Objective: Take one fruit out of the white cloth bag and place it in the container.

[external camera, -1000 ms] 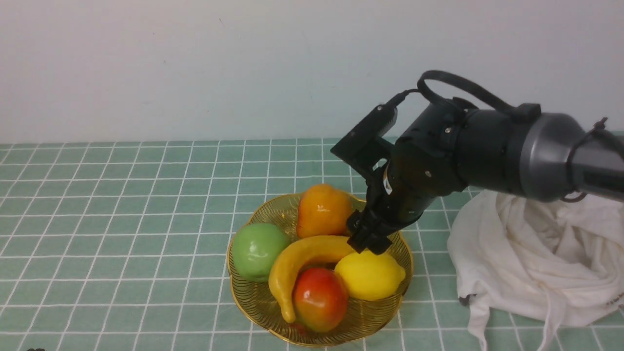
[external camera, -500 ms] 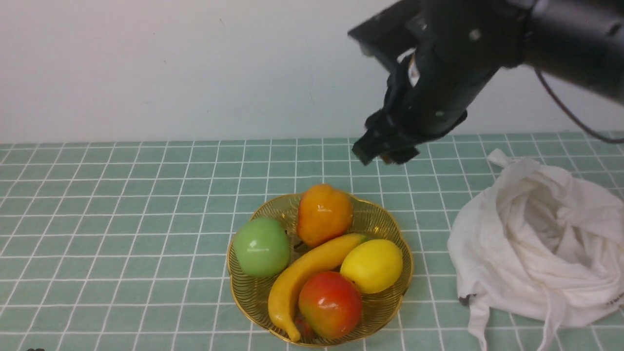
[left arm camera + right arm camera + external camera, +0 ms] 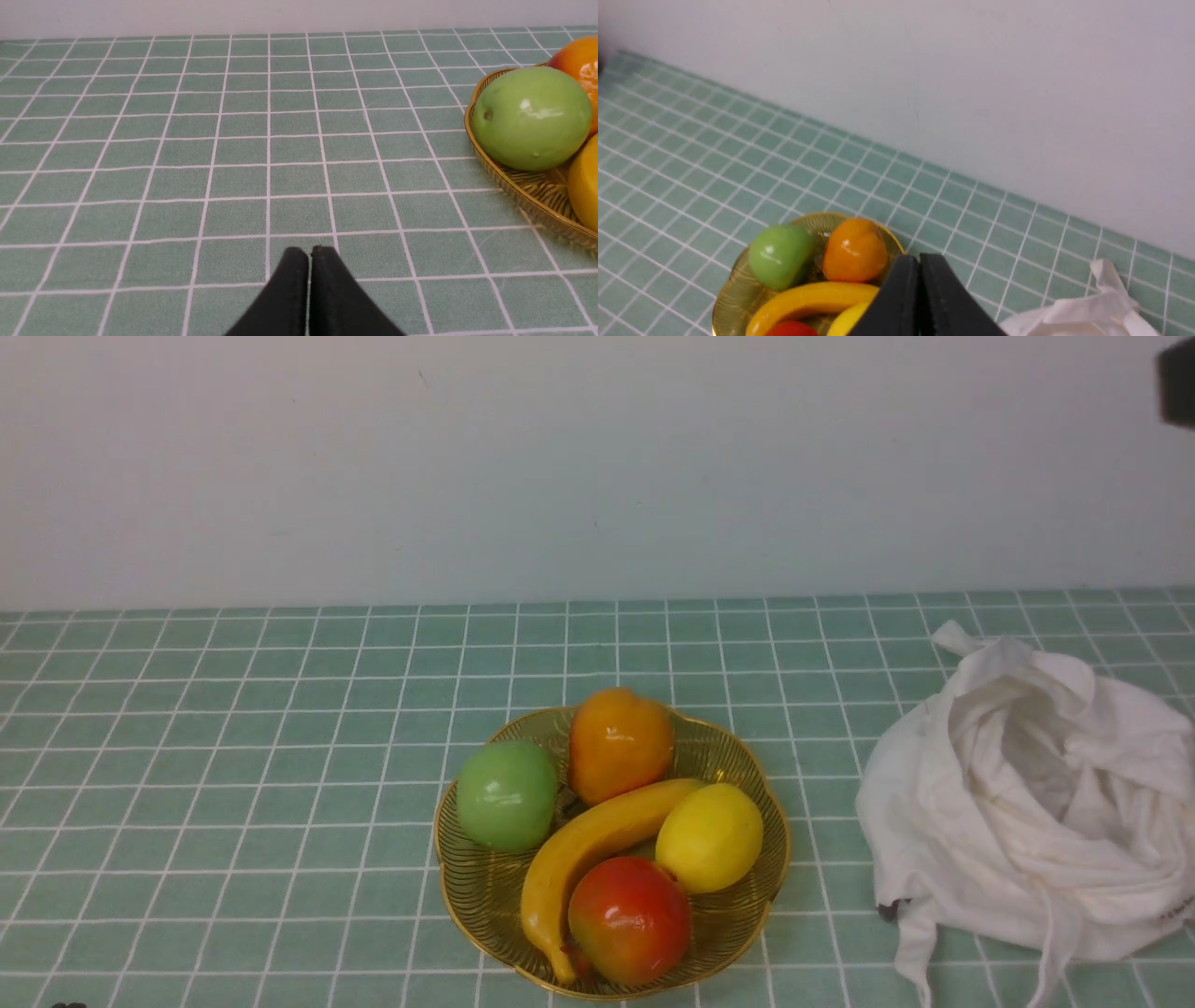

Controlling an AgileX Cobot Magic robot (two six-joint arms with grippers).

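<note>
So the right end effector [image 3: 919, 257] has its two black fingers pressed flat together, nothing pinched in them, and it's hanging up high, looking down on the far side of the container [image 3: 719, 756]. In the front view you only catch a dark bit of that arm in the top right corner. The left end effector [image 3: 309, 253] is closed up the same way, gripping nothing, low over the bare green-checked desk [image 3: 233, 784], with the bowl off to its right. The banana [image 3: 597, 835] is lying in the gold wire container, running diagonally: one end is down by the near rim and the other is tucked between the orange pear [image 3: 621, 745] and the lemon [image 3: 709, 838]. It's touching the lemon and the red fruit [image 3: 630, 919], which sits at the front of the bowl, and the green fruit [image 3: 507, 795] is just on its left. The white cloth bag [image 3: 1027, 821] is slumped on the desk right of the container, not touching it, mouth gaping open, straps trailing toward the near edge.
</note>
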